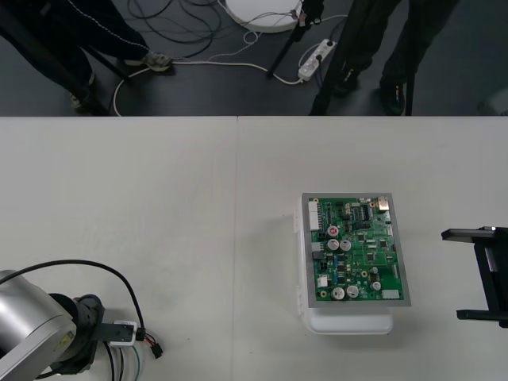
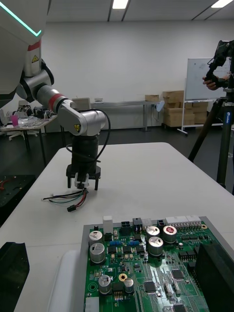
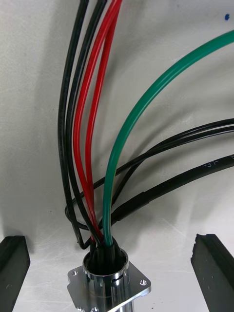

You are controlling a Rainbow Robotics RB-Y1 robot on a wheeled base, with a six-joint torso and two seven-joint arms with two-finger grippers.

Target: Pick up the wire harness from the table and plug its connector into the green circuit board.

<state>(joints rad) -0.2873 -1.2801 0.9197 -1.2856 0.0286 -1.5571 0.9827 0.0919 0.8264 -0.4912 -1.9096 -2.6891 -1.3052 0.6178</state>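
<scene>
The left gripper [image 2: 83, 185] stands at the table's [image 1: 159, 198] 8 o'clock corner. Its fingers [image 3: 13, 265] are spread wide on either side of the wire harness's [image 2: 66, 198] metal socket [image 3: 108, 280], seemingly not touching it. The black plug [image 1: 157, 350] lies at the gripper's 4 o'clock. The green circuit board [image 1: 359, 252] sits well apart. At its 3 o'clock, the right gripper [image 1: 454, 275] hangs wide open and empty.

The green rectangular circuit board [image 1: 359, 250] lies flat on its white base [image 1: 349, 321], right of the tabletop's [image 1: 159, 198] middle. The thin red-black-green wire harness [image 2: 66, 197] lies unplugged near the left corner, its small black plug [image 1: 156, 350] nearest the board and its flanged metal socket [image 3: 108, 280] at the other end.
</scene>
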